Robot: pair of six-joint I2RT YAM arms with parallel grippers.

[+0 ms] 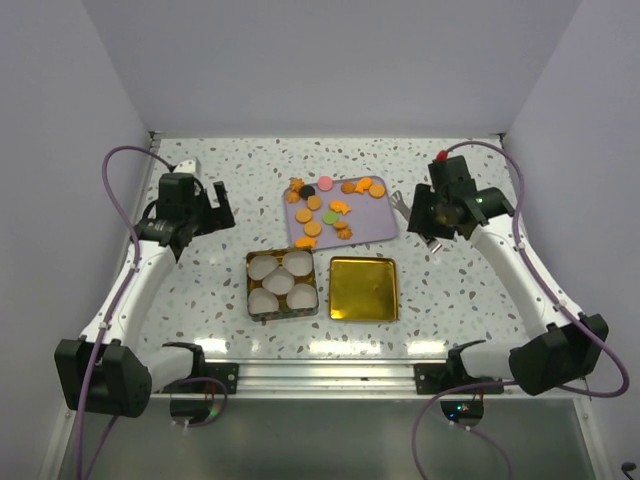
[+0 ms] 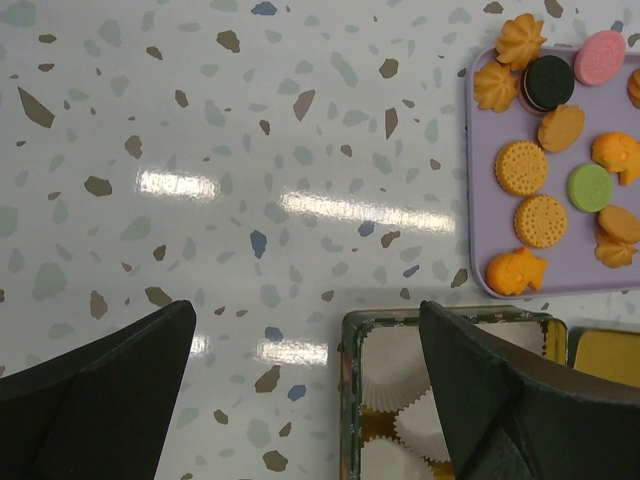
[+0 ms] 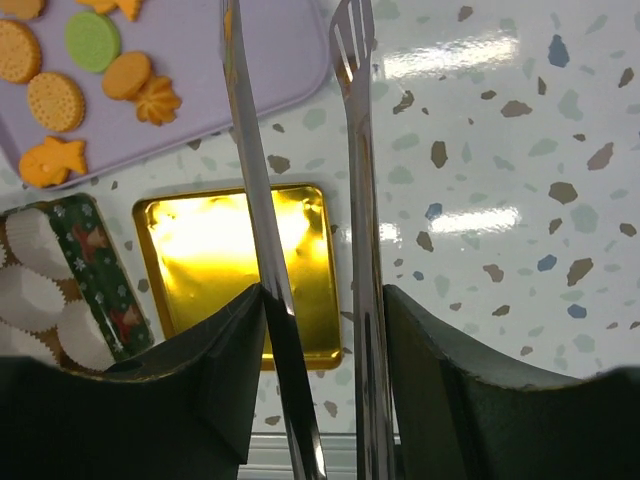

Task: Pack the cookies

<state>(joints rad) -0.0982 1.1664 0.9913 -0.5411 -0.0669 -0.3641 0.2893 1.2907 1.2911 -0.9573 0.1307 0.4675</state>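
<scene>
The cookies (image 1: 338,208) lie scattered on a lilac tray (image 1: 378,228) at mid-table: mostly orange, plus one pink, one green and one black. My right gripper (image 1: 422,214) hovers just right of the tray. In the right wrist view this gripper (image 3: 322,295) is shut on a pair of metal tongs (image 3: 250,150). The tongs' two arms stand apart, reaching toward the tray's corner (image 3: 190,50) with nothing between them. My left gripper (image 1: 214,206) is open over bare table left of the tray; in its own view the left gripper (image 2: 305,310) is empty, with the cookies (image 2: 541,220) at upper right.
A green patterned tin (image 1: 249,290) holding several white paper cups (image 1: 283,283) stands in front of the tray. Its gold lid (image 1: 363,288) lies beside it on the right. White walls close off the left, right and back of the speckled table.
</scene>
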